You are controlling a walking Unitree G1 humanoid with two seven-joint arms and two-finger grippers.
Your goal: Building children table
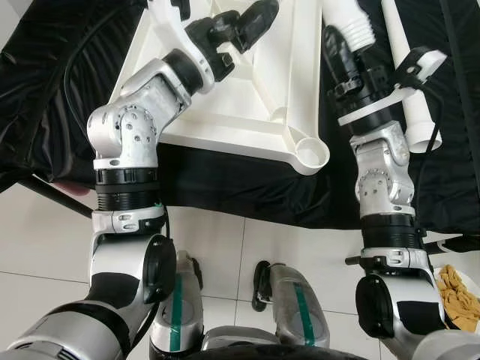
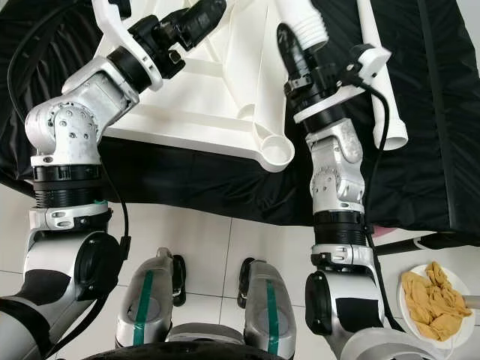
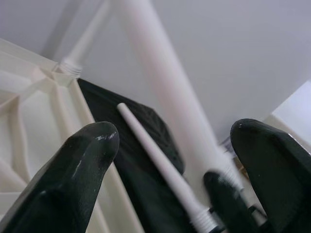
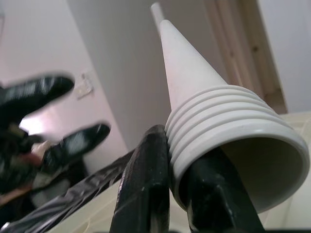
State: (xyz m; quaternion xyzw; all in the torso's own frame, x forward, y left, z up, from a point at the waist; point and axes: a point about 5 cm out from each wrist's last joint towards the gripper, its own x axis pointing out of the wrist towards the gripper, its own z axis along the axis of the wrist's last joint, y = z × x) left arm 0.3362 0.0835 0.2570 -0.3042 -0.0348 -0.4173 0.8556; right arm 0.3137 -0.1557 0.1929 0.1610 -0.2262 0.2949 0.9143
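Right wrist view shows the right gripper (image 4: 170, 160) with its jaws clenched on the threaded end of a white table leg (image 4: 194, 97), which tapers away beyond them. Left gripper (image 1: 244, 26) hovers with jaws released over the upturned white tabletop (image 1: 277, 82), whose corner socket (image 1: 311, 154) lies behind them. Another leg (image 1: 409, 82) rests on black sheeting (image 1: 225, 187) beside the right jaws.
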